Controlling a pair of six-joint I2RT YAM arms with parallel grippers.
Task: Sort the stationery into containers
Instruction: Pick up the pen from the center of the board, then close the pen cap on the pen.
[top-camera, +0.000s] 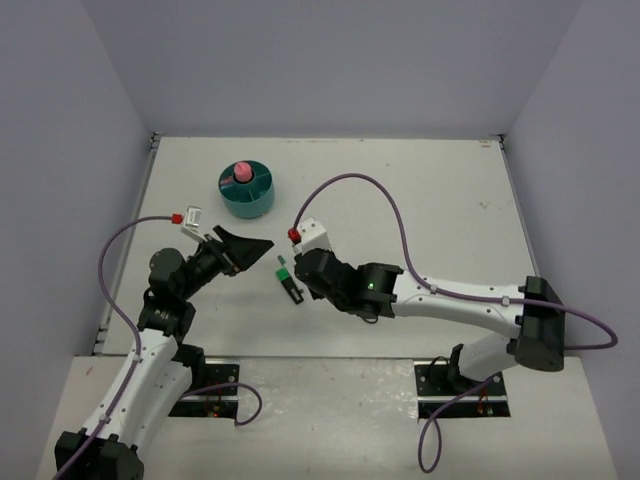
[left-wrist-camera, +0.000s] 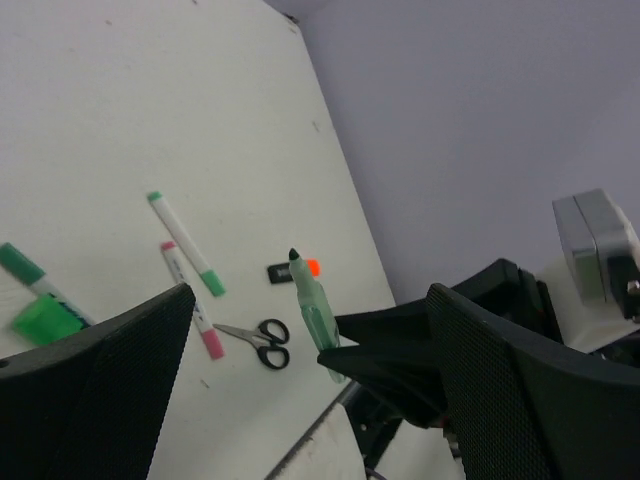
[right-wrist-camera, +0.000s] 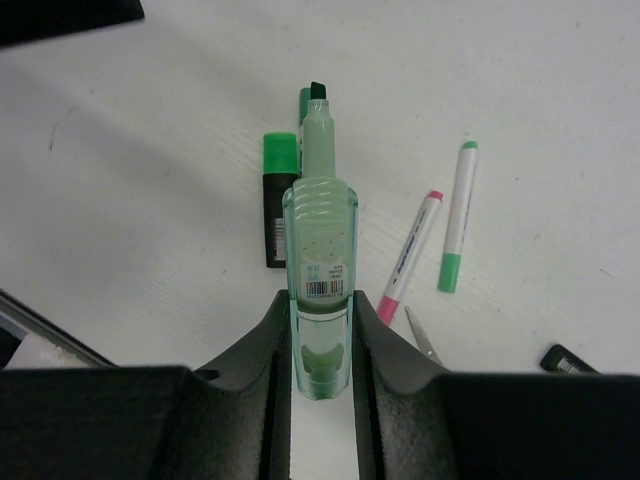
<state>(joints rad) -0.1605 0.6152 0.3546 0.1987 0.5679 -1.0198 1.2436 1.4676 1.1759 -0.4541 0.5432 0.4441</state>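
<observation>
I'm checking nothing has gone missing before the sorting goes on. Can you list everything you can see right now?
Organizer: one, teal, far side of the table.
Roll: one, pink, inside the organizer.
Highlighter: one, pale green, in the right gripper.
Marker: one, black with green cap, on the table under the highlighter.
Pens: three, white; pink-tipped and green-tipped side by side, another green-tipped by the marker.
Scissors: one, black-handled, beside the pink-tipped pen.
Small black piece: one, past the scissors, too small to identify.
Table: one, white.
Left gripper: black, open, empty.
Right gripper: black, shut on the highlighter.
</observation>
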